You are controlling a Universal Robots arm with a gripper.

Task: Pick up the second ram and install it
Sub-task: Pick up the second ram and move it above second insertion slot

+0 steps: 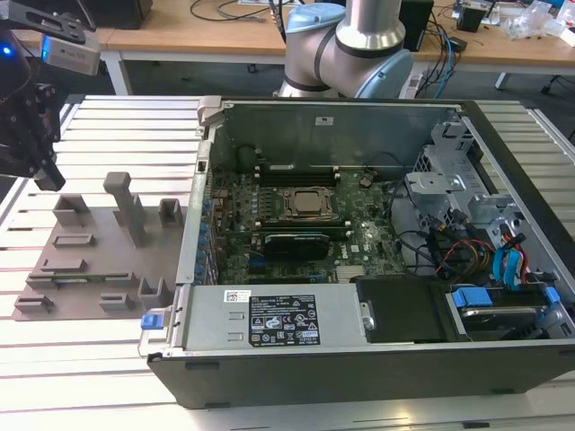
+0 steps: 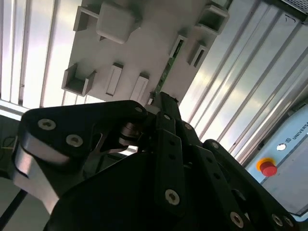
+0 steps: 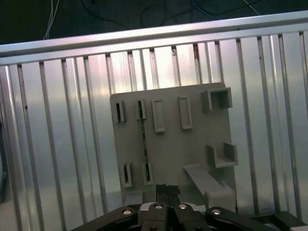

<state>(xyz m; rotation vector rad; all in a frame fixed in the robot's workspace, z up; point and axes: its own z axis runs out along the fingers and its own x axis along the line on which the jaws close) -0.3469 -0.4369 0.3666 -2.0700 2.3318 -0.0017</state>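
The second ram (image 3: 143, 139) is a thin green stick standing on edge in a slot of the grey holder plate (image 3: 192, 110); it also shows as a green strip (image 2: 169, 65) in the second wrist view. My black gripper (image 3: 167, 188) hangs above the plate's near edge, roughly in line with the stick and apart from it, with its fingers together and nothing between them. In the exterior view the gripper (image 1: 49, 178) is high at the exterior view's left, over the holder plate (image 1: 90, 260).
An open computer case (image 1: 359, 242) lies at the exterior view's right of the plate, with the motherboard, processor socket (image 1: 308, 204) and black memory slots (image 1: 305, 169) exposed. Upright grey posts (image 1: 126, 206) stand on the plate. The table top is ribbed metal (image 3: 62, 144).
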